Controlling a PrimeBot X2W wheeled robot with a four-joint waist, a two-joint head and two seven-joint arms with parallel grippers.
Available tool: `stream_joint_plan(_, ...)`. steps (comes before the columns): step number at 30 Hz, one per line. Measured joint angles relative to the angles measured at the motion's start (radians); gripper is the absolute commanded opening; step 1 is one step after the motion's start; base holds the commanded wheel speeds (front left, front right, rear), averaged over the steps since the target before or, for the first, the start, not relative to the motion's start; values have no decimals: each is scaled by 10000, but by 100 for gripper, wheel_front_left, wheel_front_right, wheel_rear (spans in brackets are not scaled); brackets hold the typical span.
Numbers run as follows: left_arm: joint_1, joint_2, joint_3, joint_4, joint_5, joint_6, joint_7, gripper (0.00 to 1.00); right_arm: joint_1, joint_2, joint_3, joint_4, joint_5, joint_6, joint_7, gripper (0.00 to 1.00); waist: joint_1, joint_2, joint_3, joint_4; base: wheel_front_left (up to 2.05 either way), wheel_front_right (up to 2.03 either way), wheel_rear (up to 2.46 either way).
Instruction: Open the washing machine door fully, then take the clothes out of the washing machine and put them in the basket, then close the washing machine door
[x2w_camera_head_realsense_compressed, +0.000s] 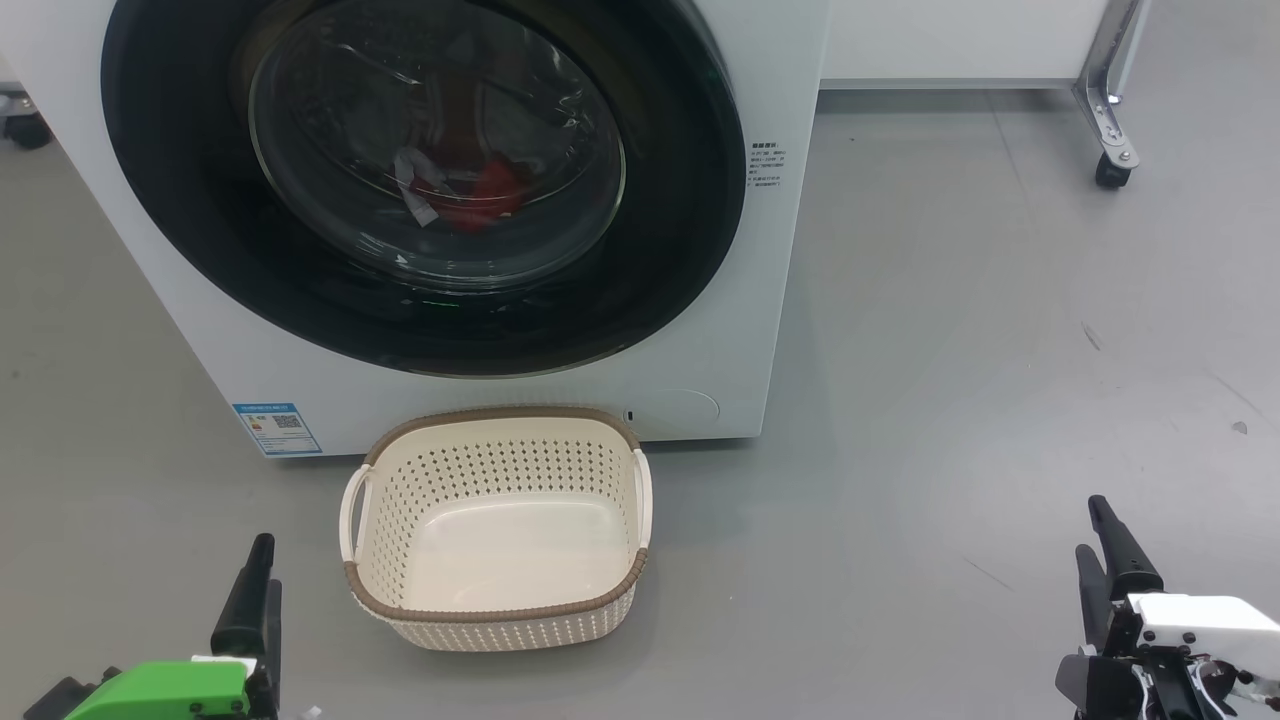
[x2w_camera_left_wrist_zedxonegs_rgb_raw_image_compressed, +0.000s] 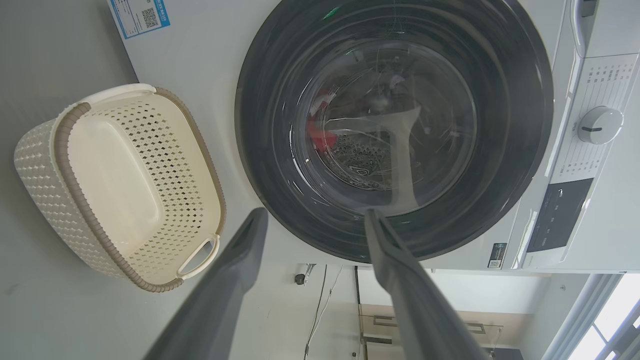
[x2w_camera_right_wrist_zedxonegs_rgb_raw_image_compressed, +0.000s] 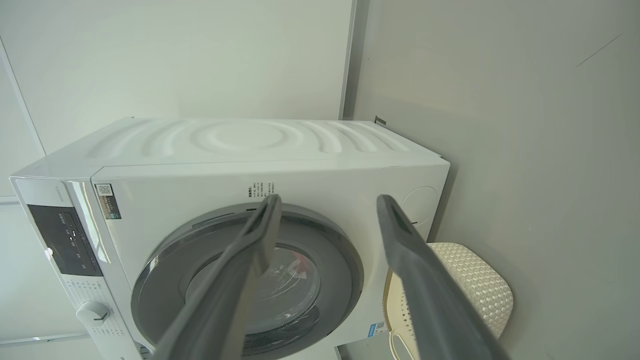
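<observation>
1. Door state: the washing machine door (x2w_camera_head_realsense_compressed: 437, 140) is shut flat against the front of the washing machine (x2w_camera_head_realsense_compressed: 770, 300). Its black ring is unbroken all round, so the opening step has not begun.
2. The clothes (x2w_camera_head_realsense_compressed: 485, 195) lie low inside, behind the door's glass. A red piece sits there with a pale grey-white piece just to its left in the head view.
3. The basket (x2w_camera_head_realsense_compressed: 500, 412) stands empty on the floor (x2w_camera_head_realsense_compressed: 950, 350), just before the foot of the machine and below the door's lower edge.
4. The left claw (x2w_camera_left_wrist_zedxonegs_rgb_raw_image_compressed: 315, 215) has its jaws spread wide and grips nothing. It sits low at the left of the head view, beside the basket. Its own camera looks squarely at the door, with the two fingers (x2w_camera_left_wrist_zedxonegs_rgb_raw_image_compressed: 400, 270) reaching toward the ring.
5. The right claw (x2w_camera_right_wrist_zedxonegs_rgb_raw_image_compressed: 330, 200) is likewise spread and empty. It sits low at the far right of the head view, well apart from the machine, which its camera sees at a slant.
6. The relation that matters: the door lies ahead of and above both claws, its face upright toward the robot. Being round, it offers no long axis to line up with.
7. The left claw sits nearer beneath the door, while the right claw is closer only to the door's right edge.
8. I cannot tell which edge carries the catch, and that edge should decide which arm reaches in.
</observation>
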Motion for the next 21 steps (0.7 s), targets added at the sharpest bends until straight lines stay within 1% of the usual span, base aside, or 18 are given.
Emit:
stream_joint_plan(3, -5, 0, -36, -69, 65, 0, -88, 100, -1, -29, 17, -23, -148, 0, -75, 100, 0, 0, -1, 1, 0, 0, 0)
stream_joint_plan(7, -10, 42, -186, -140, 585, 0, -242, 100, -2, -136, 104, -75, -439, 0, -203, 100, 0, 0, 0, 5, 0, 0, 0)
stream_joint_plan(12, -41, 245, -405, -261, 1294, 0, -516, 100, -12, -370, 343, -144, -1252, 0, -397, 100, 0, 0, 6, 12, 0, 0, 0)
stream_joint_plan(19, -119, 570, -715, -468, 2669, 0, -823, 100, -58, -765, 675, -205, -2596, -2, -704, 100, 1, 0, 15, 26, 0, 0, 0)
stream_joint_plan(21, -145, 637, -800, -504, 3110, 0, -888, 100, -69, -876, 790, -232, -3012, -48, -767, 100, 0, 0, 18, 30, 0, 0, 0)
